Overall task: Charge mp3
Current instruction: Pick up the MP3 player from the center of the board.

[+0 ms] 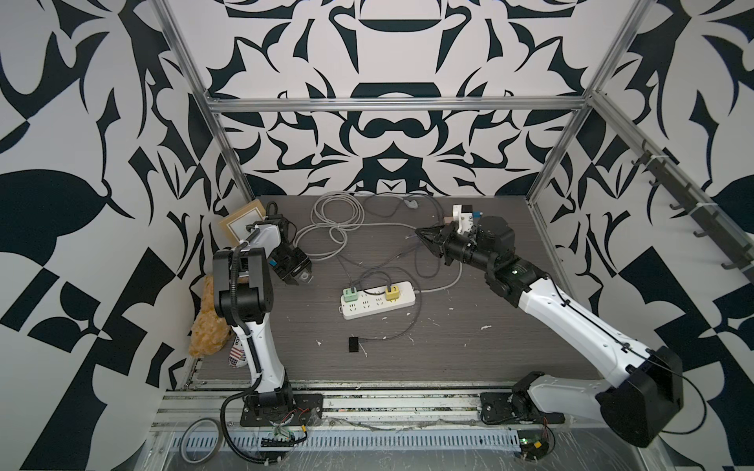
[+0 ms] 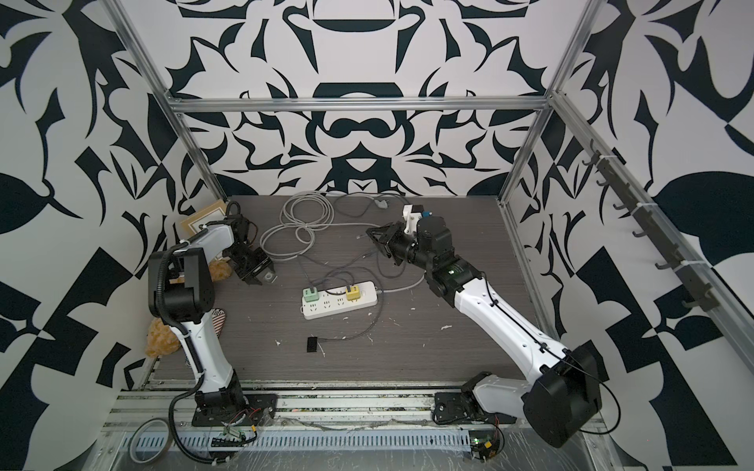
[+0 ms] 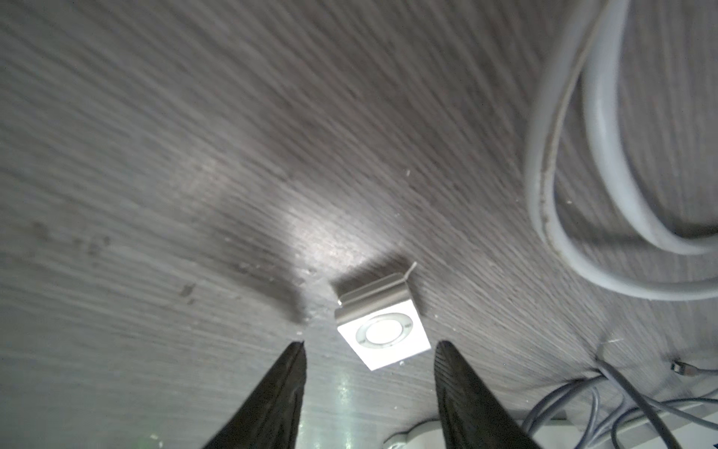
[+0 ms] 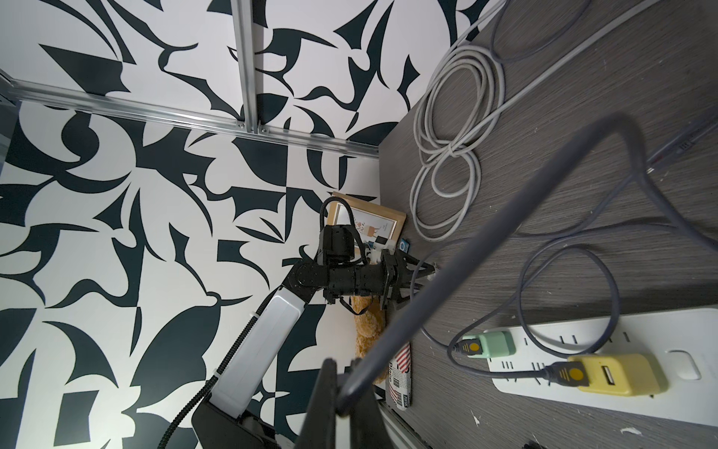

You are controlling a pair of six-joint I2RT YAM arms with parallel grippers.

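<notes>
Two plastic cubes (image 1: 351,294) (image 1: 392,292) are plugged into the white strip (image 1: 367,310); the square mp3 (image 3: 384,336) is flanked, untouched, by the released left end effector (image 3: 370,344); a cable (image 4: 505,219) is clenched in the right end effector (image 1: 420,234).

Surface: a dark wood-grain table (image 1: 489,346) filled the floor of the patterned enclosure.
Centre: a white power strip (image 1: 369,310) lay slightly askew, with two charger cubes plugged into it.
Far side: a grey cable coil (image 4: 422,116) sprawled in loose loops, left of the middle.
Near centre: a small black device (image 1: 353,343) lay flat, a thin lead trailing to its right.
Left of the strip: the mp3 (image 3: 382,338) rested on the wood, its ringed face showing.
Left edge: a picture frame (image 1: 240,220) leaned at the far corner. A fuzzy yellow lump (image 1: 208,326) and a flag-print packet (image 1: 236,357) lay nearer.
Beyond the strip: a dark cable (image 4: 466,254) trailed over the wood, then lifted clear.
Scattered: white flecks (image 1: 485,327) dotted the right half.
</notes>
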